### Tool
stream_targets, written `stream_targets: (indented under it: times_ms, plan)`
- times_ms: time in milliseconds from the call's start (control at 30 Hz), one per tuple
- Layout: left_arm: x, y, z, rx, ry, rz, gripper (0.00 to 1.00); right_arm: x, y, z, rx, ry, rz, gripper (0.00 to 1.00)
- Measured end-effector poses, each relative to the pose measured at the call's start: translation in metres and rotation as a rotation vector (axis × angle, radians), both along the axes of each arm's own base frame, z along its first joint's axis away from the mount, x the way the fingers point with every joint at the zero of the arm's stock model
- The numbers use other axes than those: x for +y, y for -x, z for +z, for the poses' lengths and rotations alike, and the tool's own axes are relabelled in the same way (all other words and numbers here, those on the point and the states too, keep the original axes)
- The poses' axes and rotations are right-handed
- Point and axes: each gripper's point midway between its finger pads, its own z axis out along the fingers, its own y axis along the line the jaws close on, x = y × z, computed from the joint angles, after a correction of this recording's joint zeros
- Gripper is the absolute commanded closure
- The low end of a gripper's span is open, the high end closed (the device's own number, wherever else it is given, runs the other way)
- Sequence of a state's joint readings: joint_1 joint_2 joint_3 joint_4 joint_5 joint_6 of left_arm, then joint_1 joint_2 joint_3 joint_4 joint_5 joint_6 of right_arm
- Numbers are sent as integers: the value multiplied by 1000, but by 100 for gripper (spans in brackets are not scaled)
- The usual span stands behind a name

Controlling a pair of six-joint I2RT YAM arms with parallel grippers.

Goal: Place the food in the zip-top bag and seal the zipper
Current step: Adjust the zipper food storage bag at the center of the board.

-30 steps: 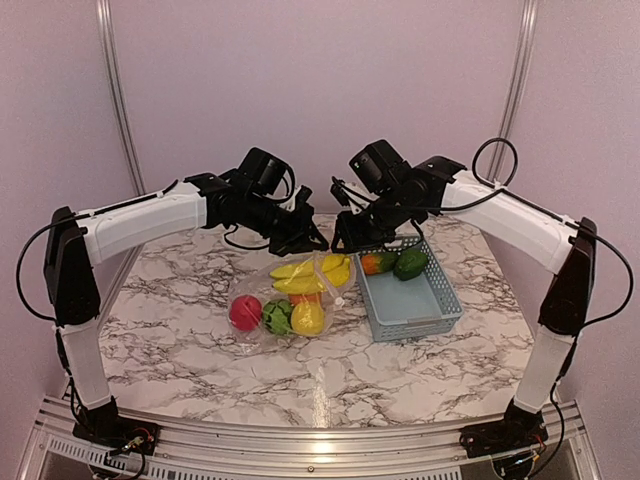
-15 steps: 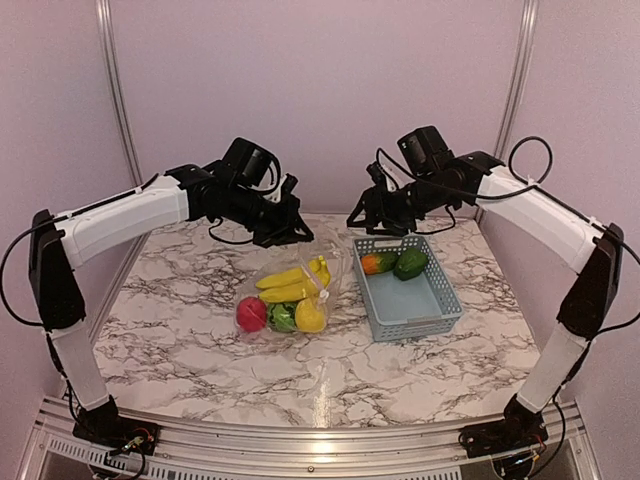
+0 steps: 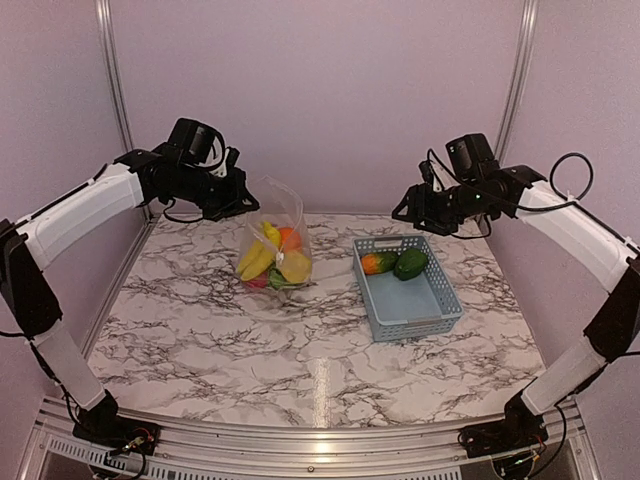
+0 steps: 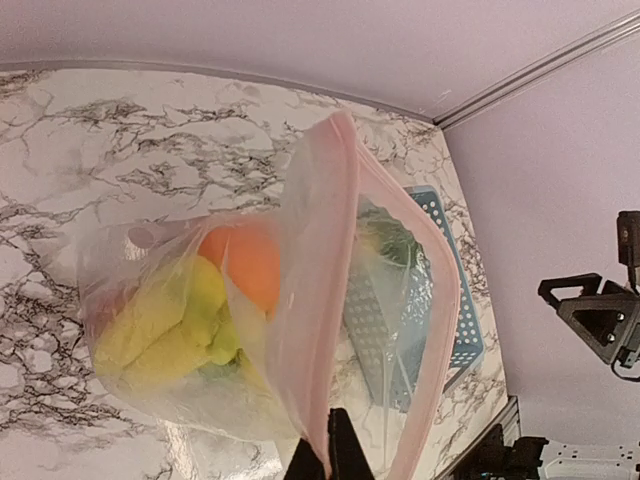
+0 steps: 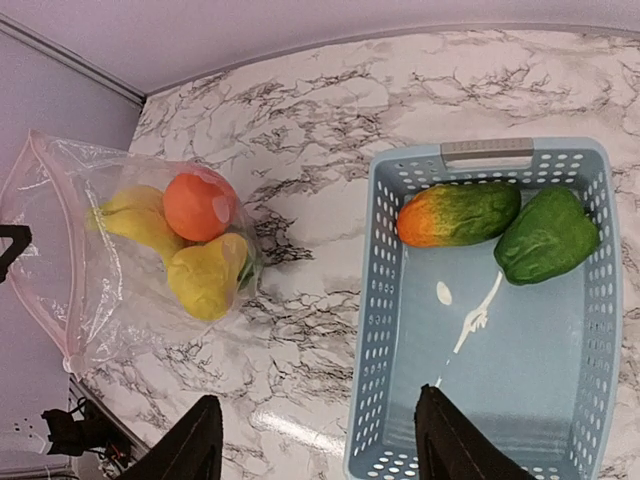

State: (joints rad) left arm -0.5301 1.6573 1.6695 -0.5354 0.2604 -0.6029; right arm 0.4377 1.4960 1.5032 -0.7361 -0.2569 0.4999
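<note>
The zip-top bag (image 3: 272,238) hangs upright from my left gripper (image 3: 238,204), its bottom on the table. Inside are a yellow banana (image 3: 256,260), an orange (image 3: 288,237), a yellow pear (image 3: 295,266) and more fruit underneath. In the left wrist view my left gripper (image 4: 325,455) is shut on the pinkish zipper (image 4: 318,300). The mouth gapes open, with the other zipper strip (image 4: 440,300) standing apart. My right gripper (image 3: 405,212) is open and empty above the basket's far end. In its wrist view (image 5: 320,440) the bag (image 5: 120,270) lies to the left.
The grey-blue slotted basket (image 3: 420,305) stands right of the bag. It holds an orange-green fruit (image 5: 458,214) and a green pepper (image 5: 545,235). The back wall and its metal rails are close behind both grippers.
The bag has gone from lying flat to hanging upright, drawn up and to the back left by my left gripper. My right gripper has moved away to the right and up.
</note>
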Motion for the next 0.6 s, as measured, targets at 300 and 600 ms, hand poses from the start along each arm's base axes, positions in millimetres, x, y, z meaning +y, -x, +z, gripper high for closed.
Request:
stream_targets:
  times_ms: [300, 600]
  plan:
    - [6, 10, 10, 27, -41, -18, 100, -14, -4, -39, 28, 93, -41, 41]
    - [-41, 34, -24, 128, -54, -141, 100, -46, -28, -80, 74, 186, -136, 42]
